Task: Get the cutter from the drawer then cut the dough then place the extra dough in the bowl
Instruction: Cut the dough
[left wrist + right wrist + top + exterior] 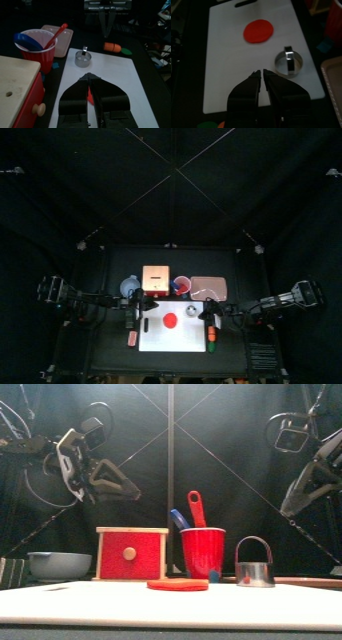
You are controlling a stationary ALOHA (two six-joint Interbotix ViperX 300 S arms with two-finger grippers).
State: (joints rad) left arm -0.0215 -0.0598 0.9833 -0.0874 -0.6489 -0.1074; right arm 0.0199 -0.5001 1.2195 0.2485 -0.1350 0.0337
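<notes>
Since the cutter [254, 564] stands on the white board [228, 70] just beside the dough [178, 584], fetching looks done. The left hand [89, 76] and right hand [261, 72] hang above the dough, shut, empty. The dough is uncut; cutting and filling the bowl [58, 564] remain.

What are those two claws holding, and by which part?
Nothing. The left gripper and right gripper are both shut empty; the cutter stands free on the board.
</notes>
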